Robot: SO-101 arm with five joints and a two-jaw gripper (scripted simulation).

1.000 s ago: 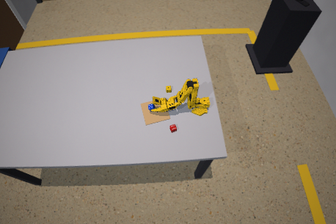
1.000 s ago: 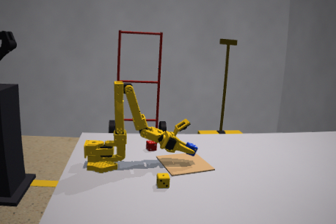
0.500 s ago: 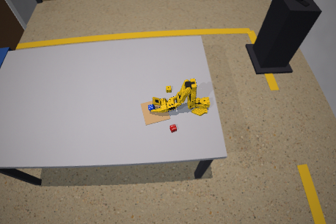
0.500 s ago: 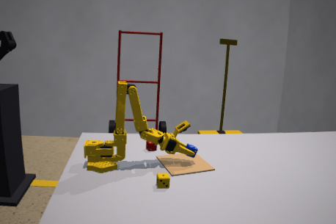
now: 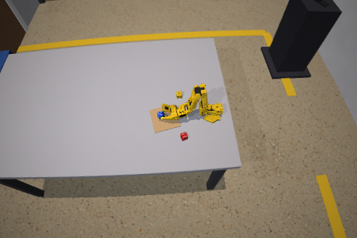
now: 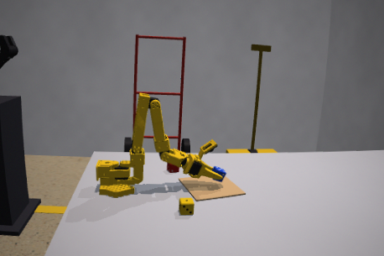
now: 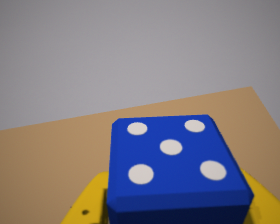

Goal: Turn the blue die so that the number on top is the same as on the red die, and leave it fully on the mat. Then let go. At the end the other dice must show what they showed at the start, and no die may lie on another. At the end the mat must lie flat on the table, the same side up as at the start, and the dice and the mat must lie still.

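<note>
The hand [image 6: 215,174] is squeezed tight on the blue die [image 6: 219,172], held just above the mat [image 6: 222,191] near its far edge.

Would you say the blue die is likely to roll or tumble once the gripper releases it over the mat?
Probably a short tumble: the blue die hangs tilted in the gripper, above the mat. Its flat faces and edges should stop it quickly. It looks stiff, not squashed.

Grey table [image 5: 97,106] on speckled tan floor [image 5: 273,188]; yellow floor tape [image 5: 136,37] behind it. Black pedestal [image 5: 302,32] right of table. Red hand truck [image 6: 159,89], broom [image 6: 256,97] against grey wall [image 6: 210,9]
</note>
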